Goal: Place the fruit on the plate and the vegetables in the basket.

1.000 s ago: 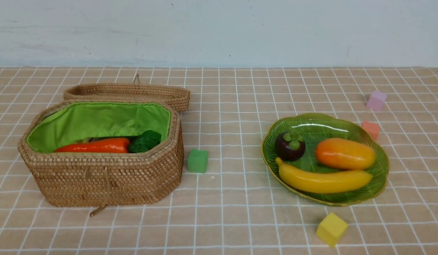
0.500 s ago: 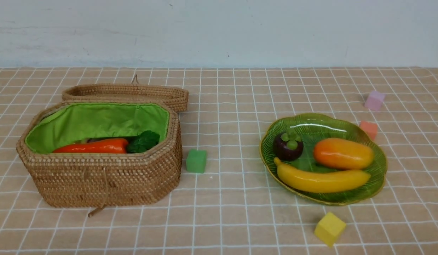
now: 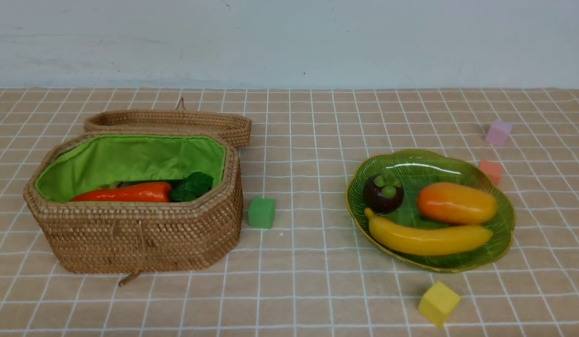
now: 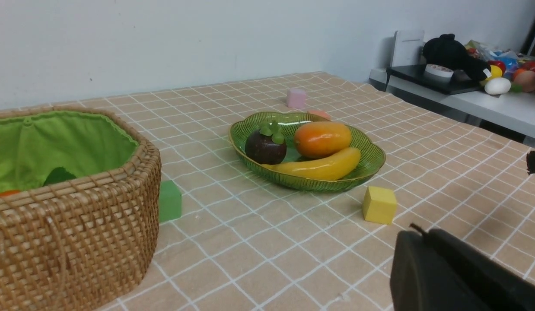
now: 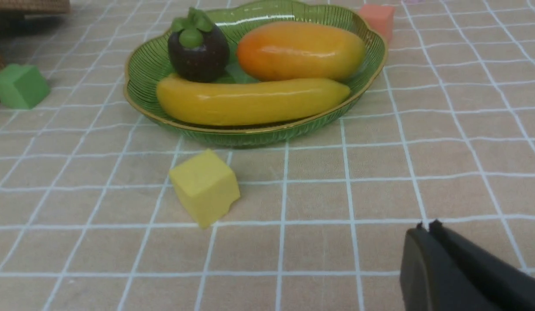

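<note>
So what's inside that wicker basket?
Inside the basket, an orange carrot with green leaves shows. A dark sliver lies behind it; the wall hides the rest.

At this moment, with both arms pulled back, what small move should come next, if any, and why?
Probably none beyond staying retracted. The banana, mango and mangosteen all lie on the plate, and the carrot lies inside the basket; other vegetables are mostly hidden. Only cubes sit loose on the cloth.
</note>
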You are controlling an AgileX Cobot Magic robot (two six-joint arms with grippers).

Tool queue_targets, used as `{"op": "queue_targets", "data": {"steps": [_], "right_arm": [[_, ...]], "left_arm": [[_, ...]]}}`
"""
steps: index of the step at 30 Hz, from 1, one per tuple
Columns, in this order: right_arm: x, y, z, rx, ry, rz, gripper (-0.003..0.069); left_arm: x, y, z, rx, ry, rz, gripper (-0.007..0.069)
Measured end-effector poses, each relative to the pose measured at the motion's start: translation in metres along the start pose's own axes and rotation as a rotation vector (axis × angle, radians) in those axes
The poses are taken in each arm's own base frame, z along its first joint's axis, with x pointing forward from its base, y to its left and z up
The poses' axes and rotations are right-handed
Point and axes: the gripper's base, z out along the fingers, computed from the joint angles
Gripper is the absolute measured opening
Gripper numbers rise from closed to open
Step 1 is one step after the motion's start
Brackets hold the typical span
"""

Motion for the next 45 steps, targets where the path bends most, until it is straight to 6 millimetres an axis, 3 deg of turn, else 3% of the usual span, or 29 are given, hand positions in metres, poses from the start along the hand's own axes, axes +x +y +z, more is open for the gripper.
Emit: {"op": "queue_targets", "data": {"steps": [22,28,29,32,34,40,45], "right_arm": [[0.0,0.0,0.0,0.002,0.001,-0.01,-0.0007],[0.0,0.0,0.0,0.003,0.001,-0.011,-0.0007],[0.0,0.0,0.0,0.003,0.001,-0.011,-0.0007],[0.0,0.0,0.0,0.004,0.0,-0.012,-0.0007],[0.0,0.0,0.0,0.004,0.0,-0.013,-0.0005],[0.0,0.0,0.0,0.004,-0.001,-0.013,-0.0003],[0.0,0.0,0.0,0.004,-0.001,-0.013,0.0003]], "left_arm": [[0.001,0.001,0.001,-0.01,-0.016,0.004,0.0001],[-0.002,0.016,0.0,-0.196,-0.199,-0.084,-0.0013],[0.002,0.022,-0.001,-0.307,-0.241,-0.091,-0.0013],[0.017,0.031,0.0,-0.42,-0.207,-0.114,-0.0013],[0.039,0.039,0.0,-0.532,-0.105,-0.211,-0.0013],[0.064,0.041,-0.002,-0.6,0.115,-0.339,-0.0013],[0.065,0.041,-0.003,-0.601,0.126,-0.353,-0.0013]]}}
